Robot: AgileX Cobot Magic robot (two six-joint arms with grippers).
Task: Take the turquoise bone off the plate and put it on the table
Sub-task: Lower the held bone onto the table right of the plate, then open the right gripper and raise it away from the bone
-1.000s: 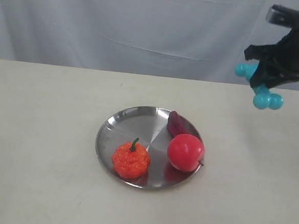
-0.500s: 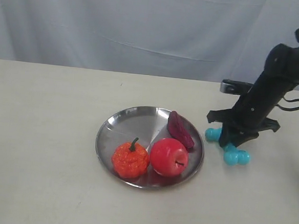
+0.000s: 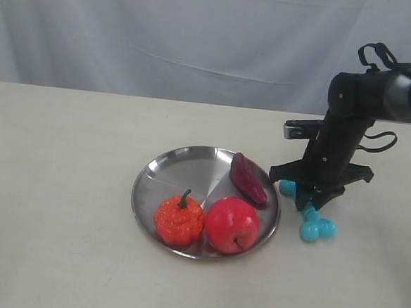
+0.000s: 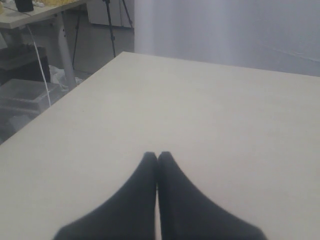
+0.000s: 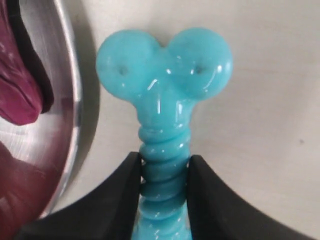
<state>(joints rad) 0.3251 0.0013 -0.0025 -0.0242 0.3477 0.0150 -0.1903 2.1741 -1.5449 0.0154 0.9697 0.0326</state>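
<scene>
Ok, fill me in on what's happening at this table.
The right gripper is shut on the ribbed shaft of the turquoise bone, holding it low over the table just outside the rim of the plate. It has not let go yet, and I cannot tell whether the bone touches the table. An apple, a small orange pumpkin and a dark red piece lie on the plate. The left gripper is shut and empty, elsewhere over the table.
</scene>
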